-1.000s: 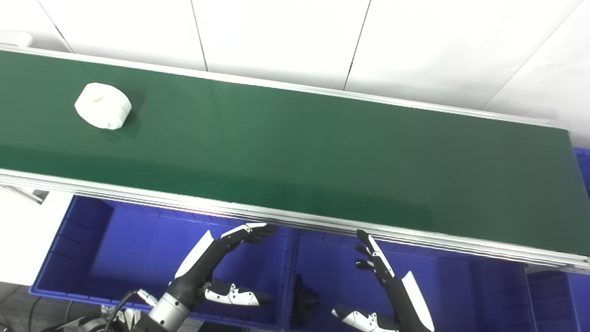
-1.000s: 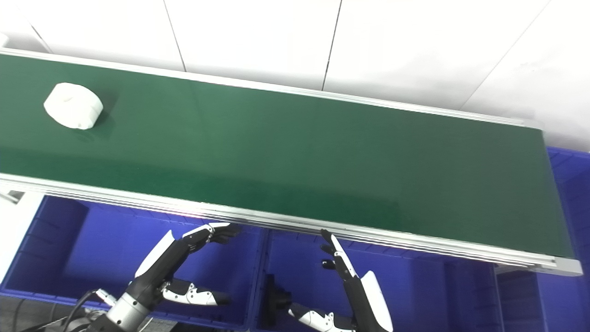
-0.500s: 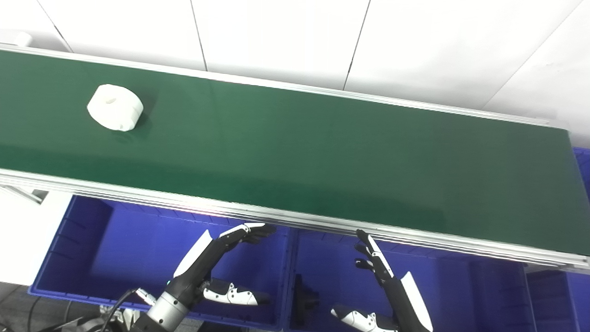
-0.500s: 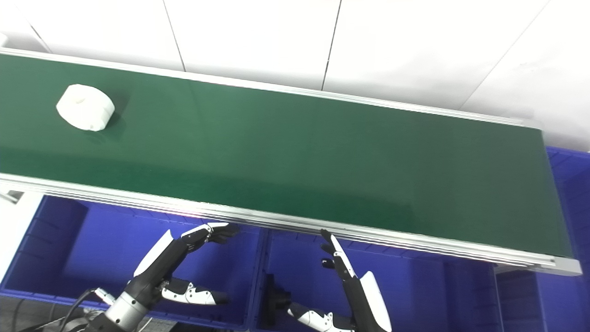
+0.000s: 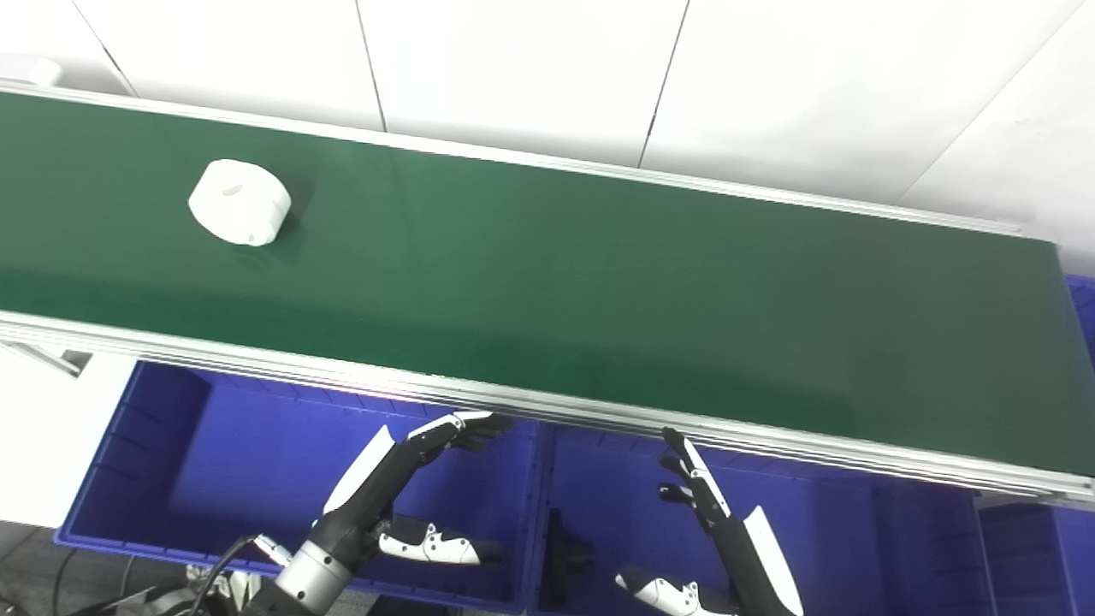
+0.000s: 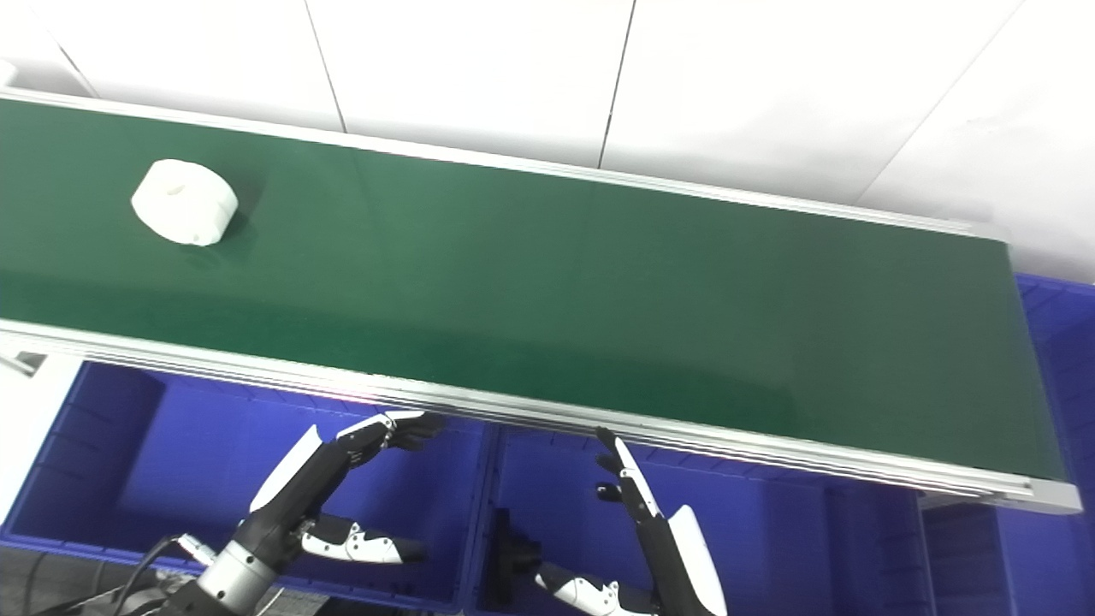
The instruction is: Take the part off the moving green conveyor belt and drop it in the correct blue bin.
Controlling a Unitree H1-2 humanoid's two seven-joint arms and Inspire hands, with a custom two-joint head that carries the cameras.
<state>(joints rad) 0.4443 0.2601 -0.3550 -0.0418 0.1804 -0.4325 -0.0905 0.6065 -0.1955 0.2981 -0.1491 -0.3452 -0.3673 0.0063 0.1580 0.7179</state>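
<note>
A white round part (image 5: 239, 201) with a hole in its top lies on the green conveyor belt (image 5: 599, 282) at the far left. My left hand (image 5: 402, 488) is open and empty, low over the left blue bin (image 5: 214, 462), below the belt's near rail. My right hand (image 5: 719, 539) is open and empty over the middle blue bin (image 5: 838, 530). Both hands are far from the part.
A dark part (image 5: 565, 556) lies in the middle bin by its left wall. Another blue bin (image 5: 1080, 299) shows at the right edge past the belt's end. The belt's aluminium near rail (image 5: 547, 402) runs above both hands. A white wall stands behind.
The white part has ridden the belt to the right. Both hands have stayed nearly still.
</note>
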